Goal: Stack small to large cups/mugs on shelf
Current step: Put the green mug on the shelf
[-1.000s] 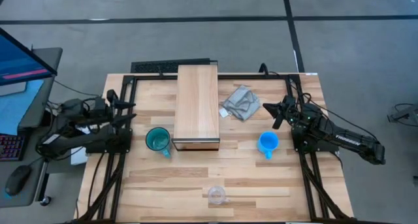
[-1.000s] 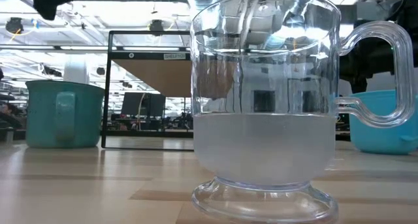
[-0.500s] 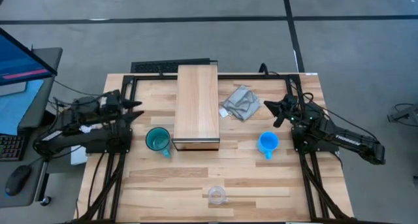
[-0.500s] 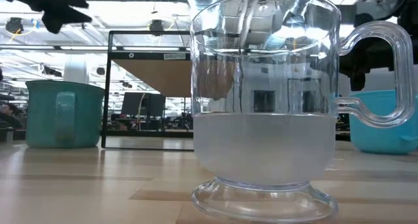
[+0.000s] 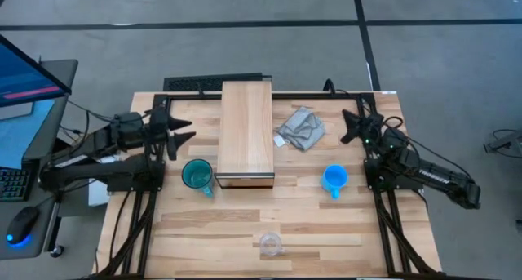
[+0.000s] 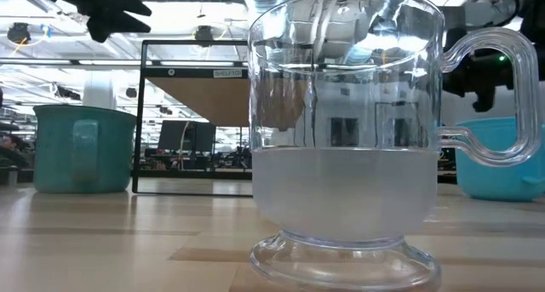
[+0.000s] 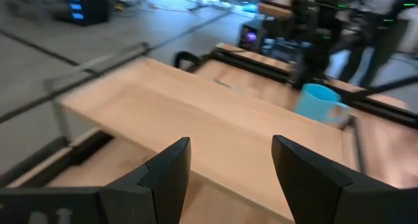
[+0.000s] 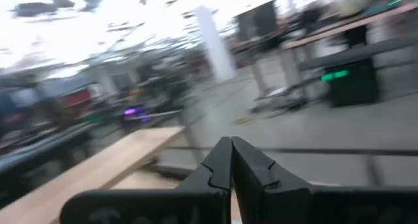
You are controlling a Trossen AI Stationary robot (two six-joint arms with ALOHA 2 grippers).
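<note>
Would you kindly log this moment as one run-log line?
left gripper: open, empty, above teal mug | right gripper: shut, empty, near grey cloth | shelf: no cups on it

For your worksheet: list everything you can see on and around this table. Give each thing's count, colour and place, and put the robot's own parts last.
teal mug: one, teal, on the table beside the shelf's front left corner.
blue mug: one, bright blue, right of the shelf, near the right arm.
glass cup: one, clear, at the table's front edge, centre.
shelf: one, light wood board on an open black frame, standing in the table's middle.
cloth: one, grey, crumpled, right of the shelf towards the back.
table: one, slatted light wood.
left gripper: one, dark, open, empty, behind the teal mug.
right gripper: one, dark, shut, empty, behind the blue mug.
</note>
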